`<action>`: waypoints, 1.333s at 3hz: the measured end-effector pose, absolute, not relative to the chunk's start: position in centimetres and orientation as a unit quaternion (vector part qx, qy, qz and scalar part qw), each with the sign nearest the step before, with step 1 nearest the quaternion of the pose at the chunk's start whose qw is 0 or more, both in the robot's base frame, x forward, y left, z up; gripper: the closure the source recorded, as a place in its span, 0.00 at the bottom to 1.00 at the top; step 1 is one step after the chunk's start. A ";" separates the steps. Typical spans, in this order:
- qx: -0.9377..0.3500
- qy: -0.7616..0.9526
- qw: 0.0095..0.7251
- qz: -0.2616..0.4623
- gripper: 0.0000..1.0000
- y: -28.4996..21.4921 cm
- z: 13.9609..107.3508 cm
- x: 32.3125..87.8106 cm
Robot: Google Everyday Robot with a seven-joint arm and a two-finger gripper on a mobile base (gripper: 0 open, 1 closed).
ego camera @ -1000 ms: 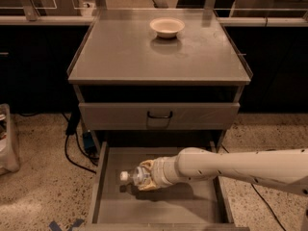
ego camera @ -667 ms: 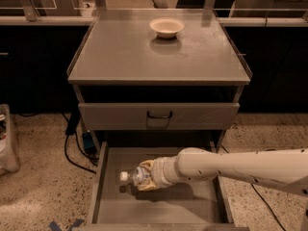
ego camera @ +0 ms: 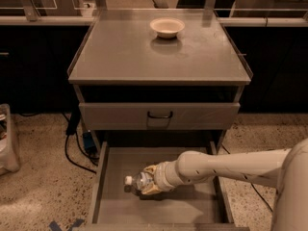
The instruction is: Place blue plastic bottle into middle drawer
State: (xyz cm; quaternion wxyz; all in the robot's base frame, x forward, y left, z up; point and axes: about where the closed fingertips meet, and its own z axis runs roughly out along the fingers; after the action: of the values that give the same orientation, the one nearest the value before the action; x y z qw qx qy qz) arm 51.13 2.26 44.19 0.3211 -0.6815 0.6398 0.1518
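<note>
The blue plastic bottle, clear with a white cap, lies on its side, cap to the left, low over the floor of the open middle drawer. My gripper reaches in from the right on a white arm and is shut on the bottle's body. Whether the bottle rests on the drawer floor or hangs just above it, I cannot tell.
A shallow white bowl sits at the back of the cabinet top. The closed drawer front with a black handle is just above the open drawer. Cables and a blue object lie on the floor at the left.
</note>
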 end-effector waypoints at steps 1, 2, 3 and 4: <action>-0.681 0.646 0.304 0.163 1.00 2.1 41.7 51.7; -0.680 0.651 0.287 0.176 1.00 2.1 39.6 52.2; -0.677 0.658 0.268 0.191 1.00 2.1 37.5 52.3; -0.677 0.658 0.268 0.191 0.82 2.0 37.4 52.3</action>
State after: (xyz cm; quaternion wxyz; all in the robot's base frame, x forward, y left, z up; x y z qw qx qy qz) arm 52.32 2.05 37.40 0.2678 -0.6771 0.6583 0.1909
